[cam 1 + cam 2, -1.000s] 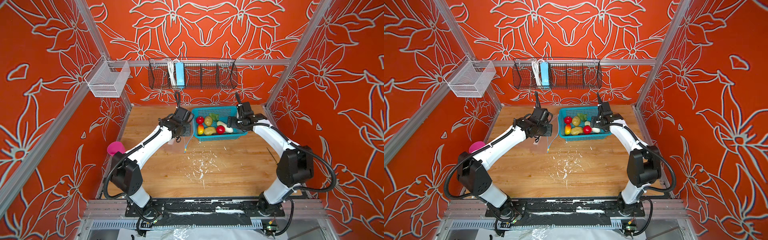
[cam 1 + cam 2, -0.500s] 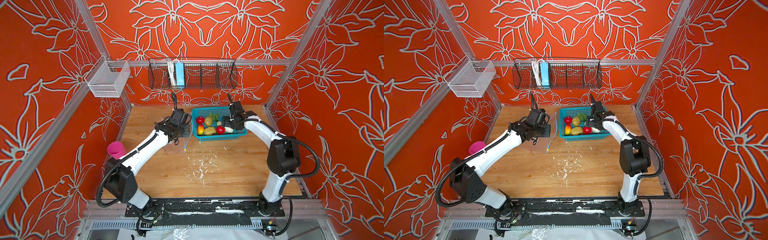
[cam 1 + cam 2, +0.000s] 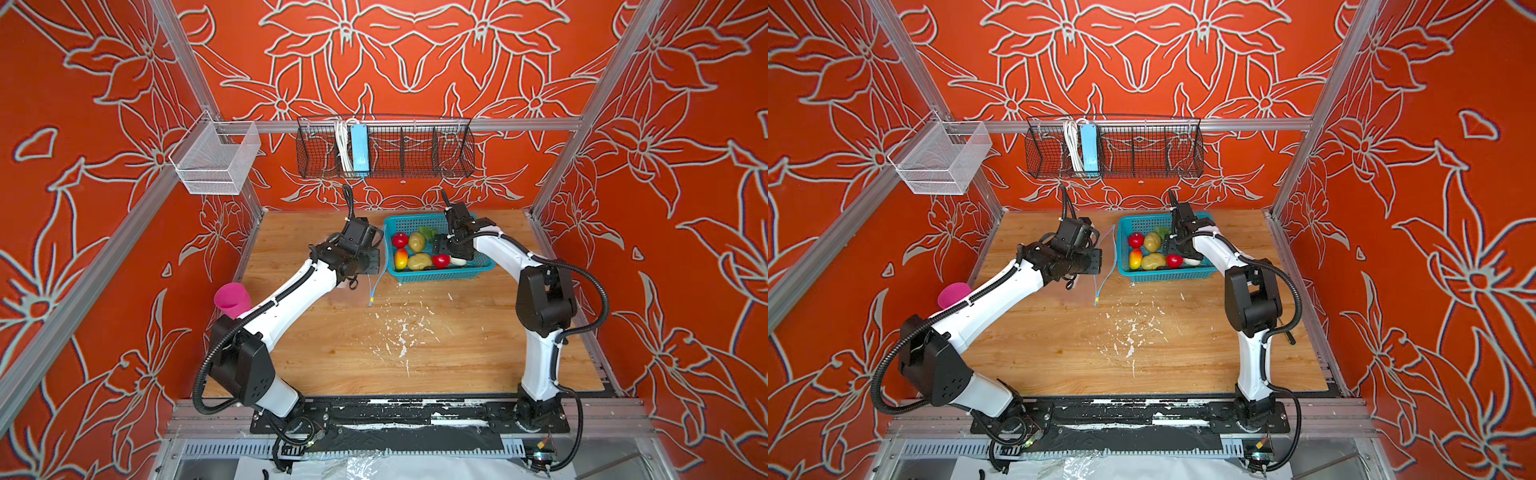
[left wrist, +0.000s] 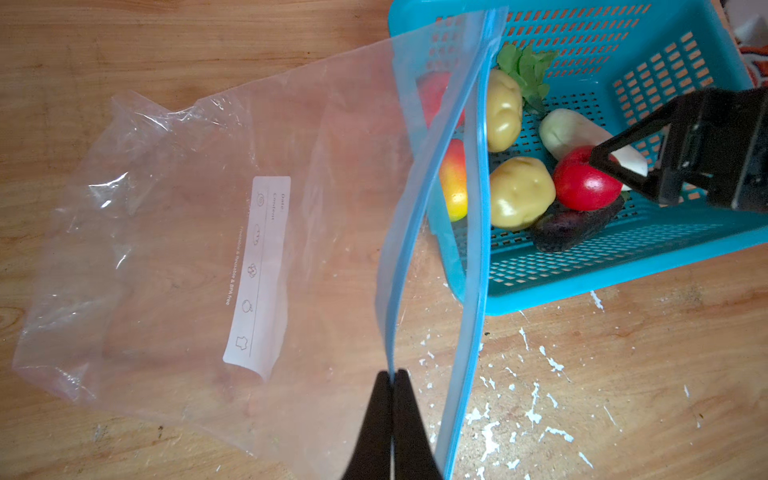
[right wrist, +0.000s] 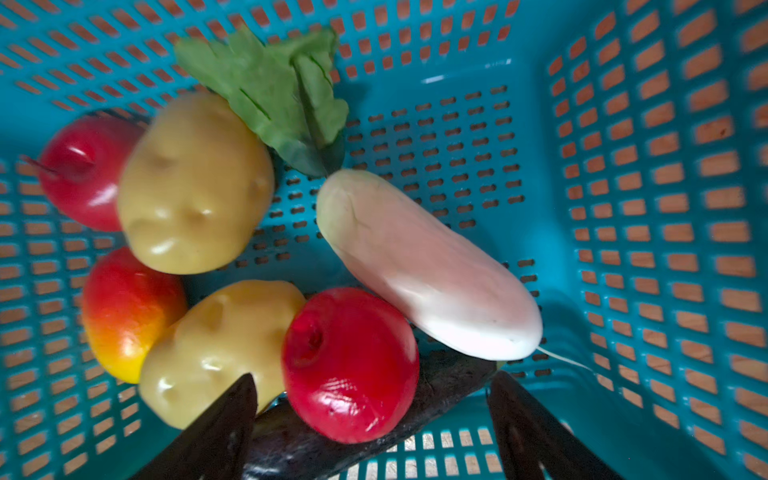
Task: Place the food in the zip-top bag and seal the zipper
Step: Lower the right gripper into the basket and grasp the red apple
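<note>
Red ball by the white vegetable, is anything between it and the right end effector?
Nothing visible. The right end effector is open right at the red ball; a dark eggplant lies beneath it and the white vegetable beside it.

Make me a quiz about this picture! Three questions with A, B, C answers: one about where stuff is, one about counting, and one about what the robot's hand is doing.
1. Where is the food?
A in the teal basket
B in a drawer
C on a plate

2. How many yellow-tan potatoes are there?
A one
B two
C four

3. What is the left gripper doing?
A standing wide open
B shut on the zip-top bag
C holding a spoon

Answers:
1 A: every piece lies inside the basket's walls.
2 B: two tan lumps show in the right wrist view.
3 B: its tips meet on the bag's blue-strip edge.
</note>
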Controlling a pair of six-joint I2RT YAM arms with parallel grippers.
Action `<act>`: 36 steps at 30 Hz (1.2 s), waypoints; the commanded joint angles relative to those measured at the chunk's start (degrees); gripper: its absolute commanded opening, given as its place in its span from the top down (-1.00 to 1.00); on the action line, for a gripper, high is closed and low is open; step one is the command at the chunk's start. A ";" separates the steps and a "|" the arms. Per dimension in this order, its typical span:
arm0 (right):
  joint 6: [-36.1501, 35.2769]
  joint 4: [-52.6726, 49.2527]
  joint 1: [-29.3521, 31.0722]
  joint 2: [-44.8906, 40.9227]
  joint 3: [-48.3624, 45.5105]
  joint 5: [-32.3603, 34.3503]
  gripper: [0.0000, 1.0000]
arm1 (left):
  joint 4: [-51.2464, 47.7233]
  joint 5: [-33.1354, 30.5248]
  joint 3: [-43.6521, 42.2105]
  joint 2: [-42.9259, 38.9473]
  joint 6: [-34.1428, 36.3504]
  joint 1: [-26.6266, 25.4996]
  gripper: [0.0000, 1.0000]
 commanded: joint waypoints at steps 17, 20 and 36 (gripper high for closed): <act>2.22 -2.63 1.05 5.18 3.85 -1.83 -0.58 | -0.68 -0.01 1.19 -0.64 0.46 0.34 1.00; 2.08 -2.90 1.05 5.79 4.62 -1.62 -0.49 | -0.61 0.32 1.18 -0.72 0.73 0.35 1.00; 5.11 0.77 1.05 4.06 2.83 -3.49 0.11 | -0.25 -0.19 0.91 -0.95 0.86 0.70 1.00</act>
